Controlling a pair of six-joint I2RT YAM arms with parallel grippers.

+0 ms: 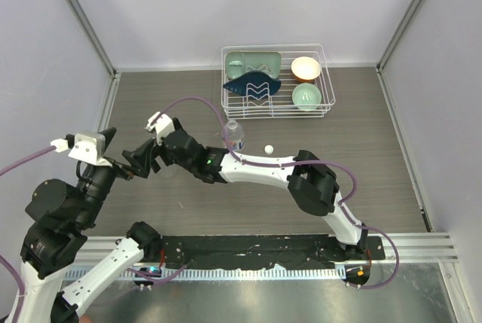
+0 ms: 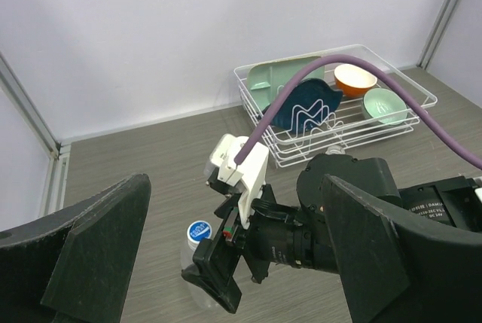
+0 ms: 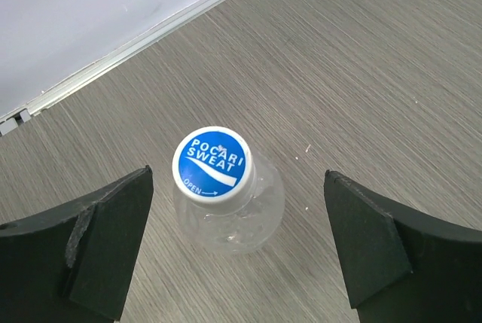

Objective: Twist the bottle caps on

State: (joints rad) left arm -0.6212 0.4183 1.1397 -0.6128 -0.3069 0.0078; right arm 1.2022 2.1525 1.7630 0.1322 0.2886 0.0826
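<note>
The unlabelled clear bottle (image 3: 230, 214) stands upright on the table, and a white-rimmed cap (image 3: 211, 163) with a blue printed top sits on its neck. My right gripper (image 3: 237, 248) is open and hangs just above it, one finger on each side and apart from it. In the left wrist view the bottle's cap (image 2: 199, 231) shows beside the right gripper's fingers (image 2: 218, 270). My left gripper (image 2: 241, 263) is open and empty, facing them from the left. The labelled bottle (image 1: 235, 136) stands mid-table, and a loose white cap (image 1: 268, 148) lies to its right.
A white wire dish rack (image 1: 226, 105) at the back holds a green tray (image 1: 254, 63), a blue plate (image 1: 252, 83), an orange bowl (image 1: 305, 68) and a green bowl (image 1: 306, 96). The right arm (image 1: 256, 169) stretches across the table's middle, and a purple cable (image 1: 197, 102) loops over it.
</note>
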